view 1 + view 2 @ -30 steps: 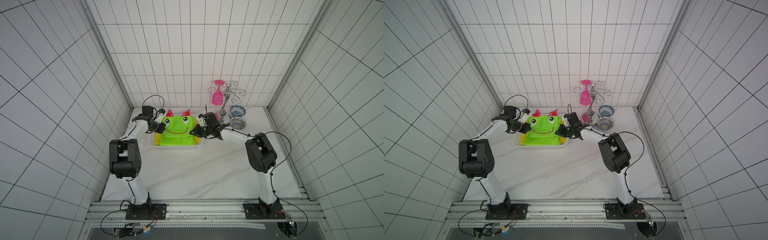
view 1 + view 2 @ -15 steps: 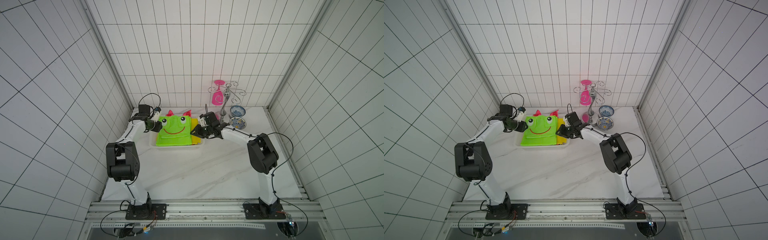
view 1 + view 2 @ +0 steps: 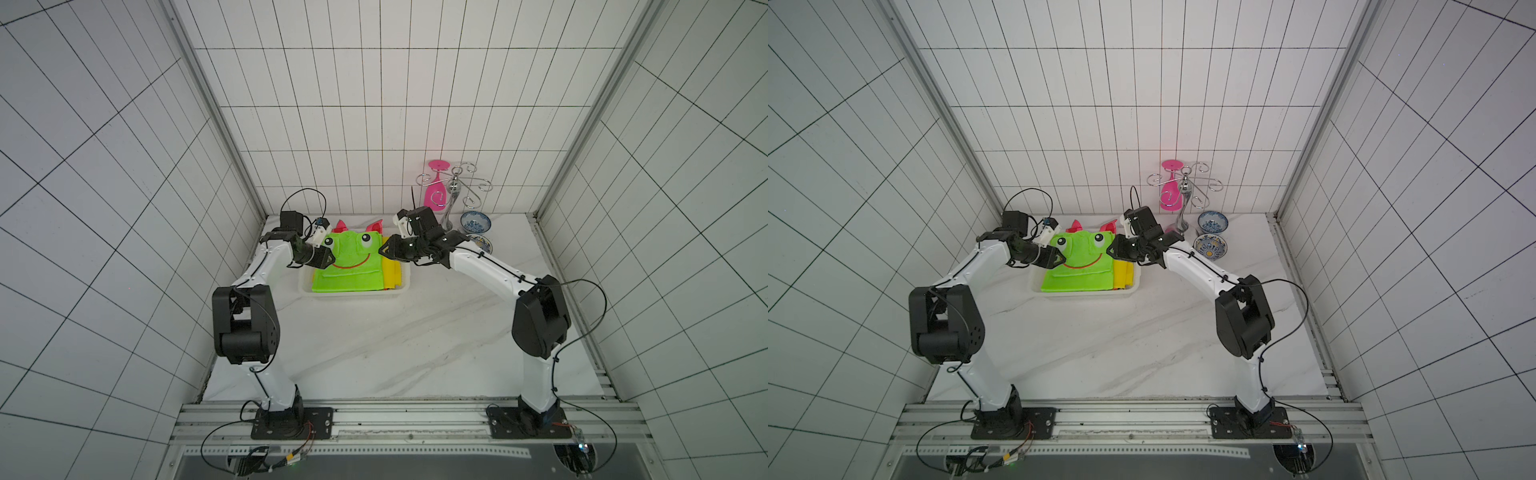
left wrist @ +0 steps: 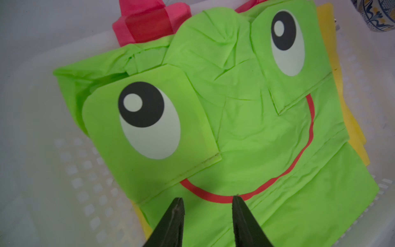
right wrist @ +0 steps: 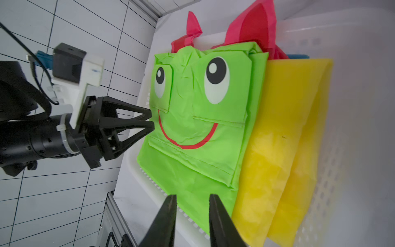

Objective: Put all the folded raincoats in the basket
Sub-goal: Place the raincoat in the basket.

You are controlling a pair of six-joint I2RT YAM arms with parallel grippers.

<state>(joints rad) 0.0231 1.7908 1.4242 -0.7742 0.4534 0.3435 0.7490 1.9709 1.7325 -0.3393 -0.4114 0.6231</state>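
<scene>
The folded raincoat (image 3: 347,266) lay inside the basket (image 3: 353,294) near the back edge of the bench (image 3: 395,340), its pink ears over the far rim. The left gripper (image 3: 331,258) and right gripper (image 3: 382,251) flanked it, jaws parted and empty. The task looked done to me. Only backing off toward the bare front edge remained.

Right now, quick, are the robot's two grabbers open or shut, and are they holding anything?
Left gripper: open, not holding the raincoat.
Right gripper: open, holding nothing.
</scene>
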